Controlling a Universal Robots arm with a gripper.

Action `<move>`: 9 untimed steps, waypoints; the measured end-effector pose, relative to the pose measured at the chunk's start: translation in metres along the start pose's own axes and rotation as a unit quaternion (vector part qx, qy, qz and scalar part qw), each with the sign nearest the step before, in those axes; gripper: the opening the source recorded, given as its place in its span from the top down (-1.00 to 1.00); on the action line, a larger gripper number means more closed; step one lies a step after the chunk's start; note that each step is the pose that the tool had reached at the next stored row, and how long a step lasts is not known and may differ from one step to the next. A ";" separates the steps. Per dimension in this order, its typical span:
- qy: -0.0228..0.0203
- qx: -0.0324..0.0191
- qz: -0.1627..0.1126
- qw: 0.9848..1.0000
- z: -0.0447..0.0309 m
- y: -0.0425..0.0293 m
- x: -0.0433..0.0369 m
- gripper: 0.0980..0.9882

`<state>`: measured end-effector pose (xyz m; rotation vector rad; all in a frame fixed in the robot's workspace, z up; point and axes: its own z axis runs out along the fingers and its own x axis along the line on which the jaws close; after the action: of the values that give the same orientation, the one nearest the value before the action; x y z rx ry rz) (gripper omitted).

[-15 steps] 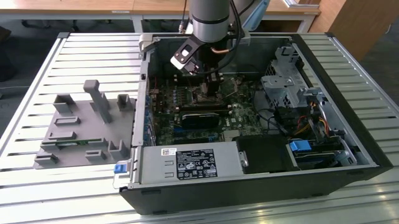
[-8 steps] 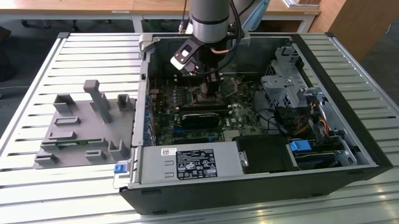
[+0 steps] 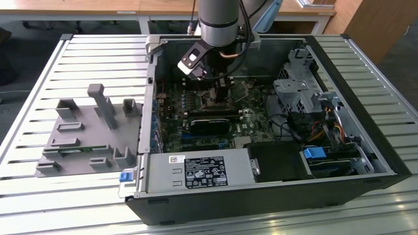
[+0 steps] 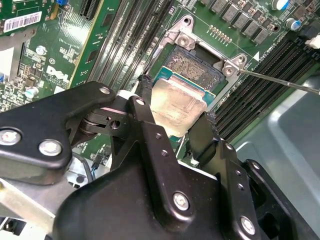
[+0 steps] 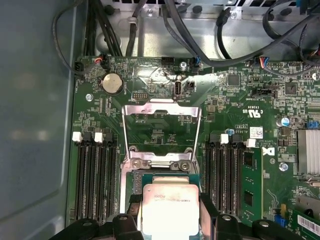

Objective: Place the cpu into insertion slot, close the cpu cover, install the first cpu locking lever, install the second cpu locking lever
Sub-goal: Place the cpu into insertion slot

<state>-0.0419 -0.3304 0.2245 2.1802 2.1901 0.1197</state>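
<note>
**Dull metal, matt black**

The cpu (image 4: 177, 107) has a dull, smudged silver metal top; the cpu cover (image 5: 150, 107) is brighter bare metal. The fingers (image 4: 150, 130) look matt black (plastic, perhaps). The insertion slot (image 4: 192, 67) is dark and grainy inside.

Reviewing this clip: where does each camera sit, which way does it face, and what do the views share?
Exterior view: off the arm, raised, looking down into the open computer case; the arm reaches down into it.
First wrist view: on the arm, facing the motherboard and the raised cpu cover; the gripper holds the cpu.
Second wrist view: on the arm, behind the fingers, facing the insertion slot.
Shared: both wrist views show the gripped cpu.
</note>
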 end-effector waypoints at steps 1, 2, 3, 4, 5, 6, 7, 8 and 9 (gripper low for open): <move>0.000 0.000 0.000 1.000 0.0002 -0.0001 0.0002 0.00; 0.000 0.000 0.000 1.000 0.0004 0.0000 0.0004 0.00; 0.000 0.000 0.000 1.000 0.0005 -0.0001 0.0008 0.00; 0.000 0.000 0.000 1.000 0.0007 -0.0001 0.0011 0.00; 0.000 0.000 0.000 1.000 0.0009 -0.0002 0.0015 0.00; 0.000 0.000 0.000 1.000 0.0012 -0.0002 0.0019 0.00; 0.000 0.000 0.000 1.000 0.0014 -0.0003 0.0023 0.00; 0.000 0.000 0.000 1.000 0.0017 -0.0004 0.0027 0.00; 0.000 0.000 0.000 1.000 0.0021 -0.0006 0.0031 0.00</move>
<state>-0.0423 -0.3273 0.2224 2.1803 2.1903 0.1203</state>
